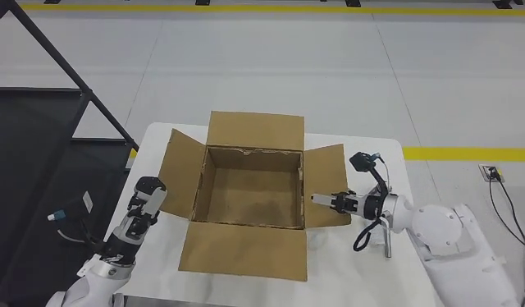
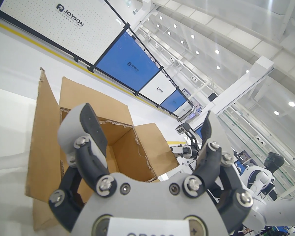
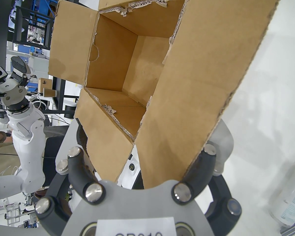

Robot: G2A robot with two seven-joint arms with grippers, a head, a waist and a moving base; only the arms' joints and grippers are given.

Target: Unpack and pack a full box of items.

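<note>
Cardboard box (image 1: 254, 161) open on table (image 1: 369, 266), left hand (image 2: 147, 111) spread beside it, right hand (image 3: 151, 130) spread around flap (image 3: 201, 69)

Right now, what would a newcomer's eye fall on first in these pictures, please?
The open cardboard box in the middle of the white table, all four flaps spread and nothing inside, draws the eye first. Next come the right gripper at the box's right flap, which runs between its open jaws, and the left gripper, open, beside the opposite flap.
</note>
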